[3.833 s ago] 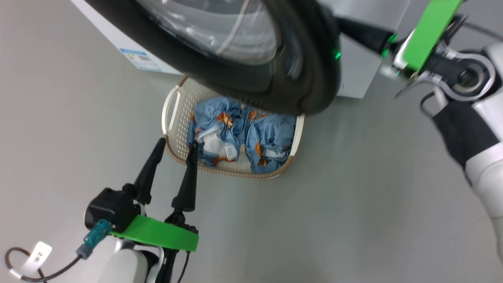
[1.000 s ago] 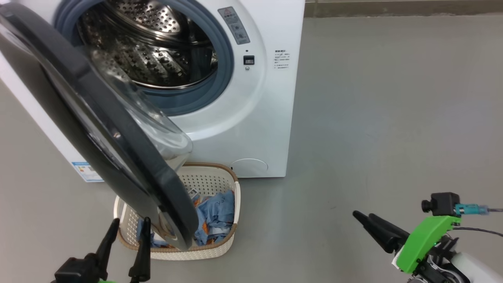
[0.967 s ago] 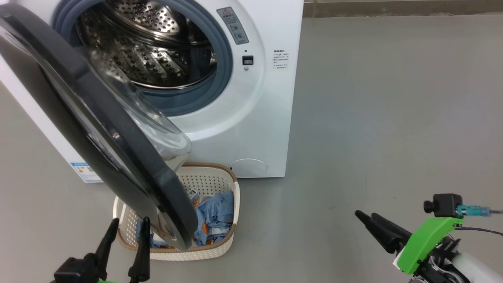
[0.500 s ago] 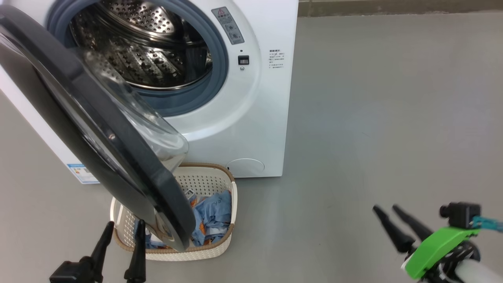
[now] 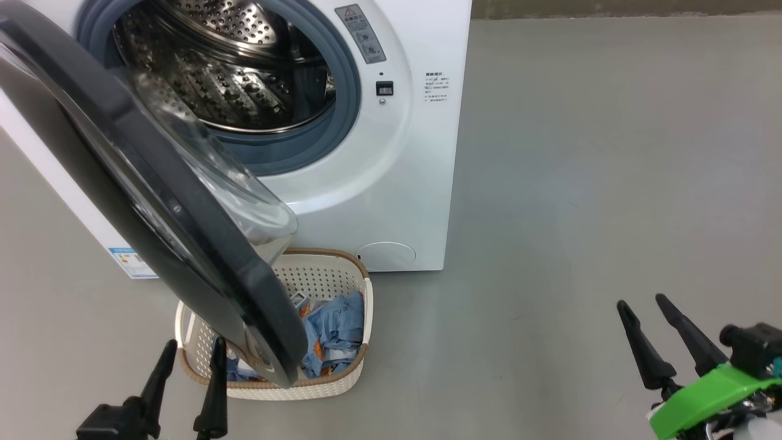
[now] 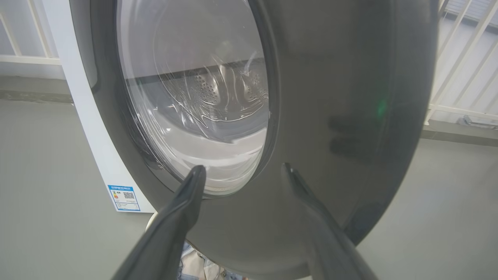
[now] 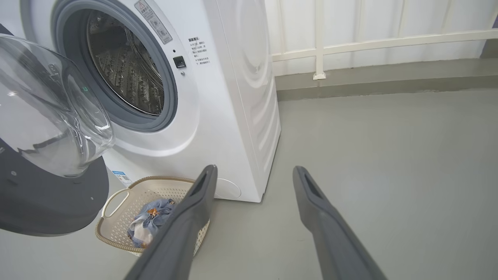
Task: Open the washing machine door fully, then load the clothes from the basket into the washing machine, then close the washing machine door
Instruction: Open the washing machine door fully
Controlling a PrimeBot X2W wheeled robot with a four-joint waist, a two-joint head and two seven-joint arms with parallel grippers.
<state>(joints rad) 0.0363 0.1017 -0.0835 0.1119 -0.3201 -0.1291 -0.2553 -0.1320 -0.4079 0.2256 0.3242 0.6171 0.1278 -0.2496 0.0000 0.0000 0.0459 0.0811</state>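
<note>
The basket [image 5: 317, 386] is positioned at lower left of the frame, before the washing machine [image 5: 391, 195], partly overlapped by the washing machine door [image 5: 183, 232]; the clothes [image 5: 339, 327] are contained in it.

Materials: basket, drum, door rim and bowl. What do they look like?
Basket: matte cream plastic by its moulded perforated walls, brown woven-look rim. Drum: shiny perforated metal, likely steel. Washing machine door: glossy black rim, probably plastic; clear bulging bowl, glass or plastic unclear.

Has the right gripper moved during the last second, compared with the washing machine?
Yes. The right gripper has shifted rightward, farther from the washing machine, whose place in the head view hardly changed; it now points more upward.
</note>
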